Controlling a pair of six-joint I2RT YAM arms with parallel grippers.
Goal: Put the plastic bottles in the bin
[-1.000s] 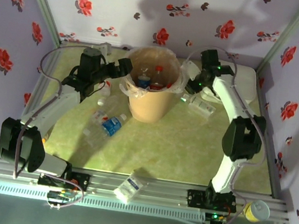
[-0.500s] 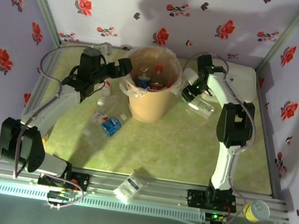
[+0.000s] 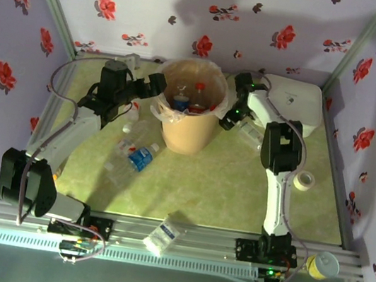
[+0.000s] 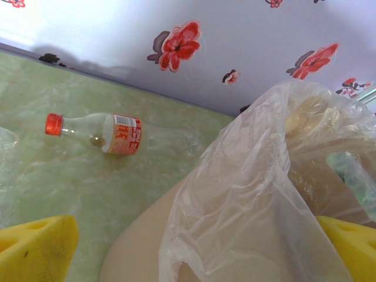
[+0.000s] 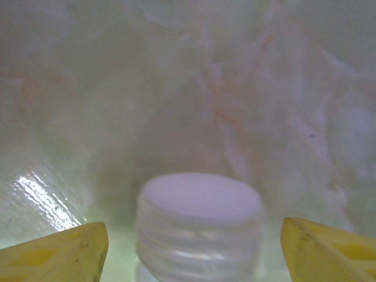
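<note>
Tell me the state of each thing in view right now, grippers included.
Bin: upright, lined, bottles inside.
Left gripper: open, beside the bin.
Right gripper: open.
White-capped bottle: capped, between the right gripper's fingers, gaps both sides.
Red-capped bottle: capped, lying on its side.
Blue-labelled bottle: lying down.

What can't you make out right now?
- Right wrist: what the white cap sits on is cut off by the bottom edge; the background is blurred.
- Left wrist: the bin interior is hidden by its bag.
- Top: the number of bottles inside the bin is unclear; they are small and overlapping.
</note>
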